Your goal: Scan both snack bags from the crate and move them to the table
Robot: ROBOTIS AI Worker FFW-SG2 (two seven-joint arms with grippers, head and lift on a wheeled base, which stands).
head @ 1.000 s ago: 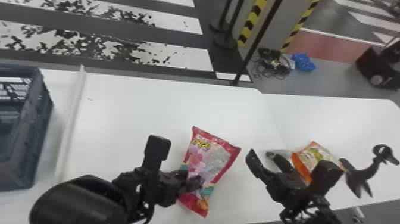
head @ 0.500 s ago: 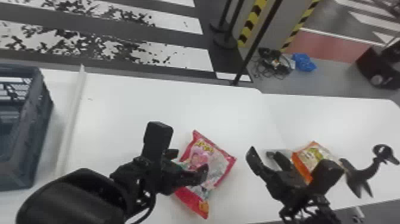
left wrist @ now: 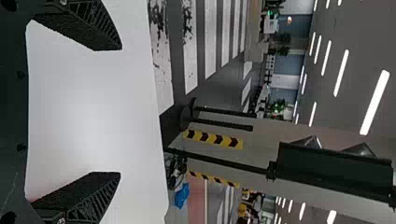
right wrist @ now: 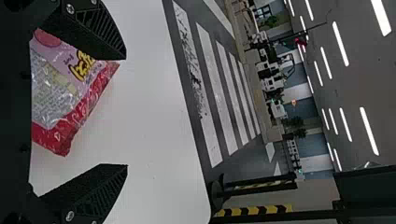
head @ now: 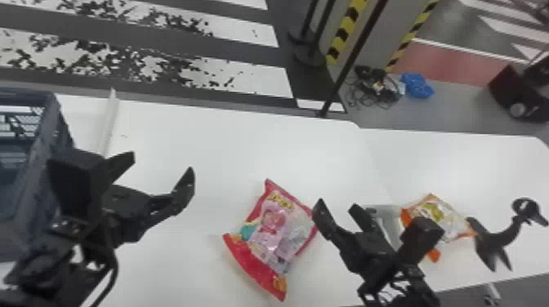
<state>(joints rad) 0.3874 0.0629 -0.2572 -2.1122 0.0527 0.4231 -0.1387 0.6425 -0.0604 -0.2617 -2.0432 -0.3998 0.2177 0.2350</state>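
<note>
The pink-and-red snack bag [head: 277, 241] lies face up on the table [head: 228, 143], released between my grippers, likely to be picked up next by my right one; the orange snack bag [head: 449, 222] rests past my right gripper [right wrist: 125, 111], spread and empty. My left gripper [left wrist: 120, 109], also empty and wide, is near the crate [head: 39, 171], presumably clear of both.

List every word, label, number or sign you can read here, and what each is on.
Nothing can be read reliably.
Red-and-pink snack bag: yellow lettering and smaller print, too unclear to quote.
Orange-edged snack bag: any print is too small to read.
Yellow-and-black strip: stripes, no words seen.
</note>
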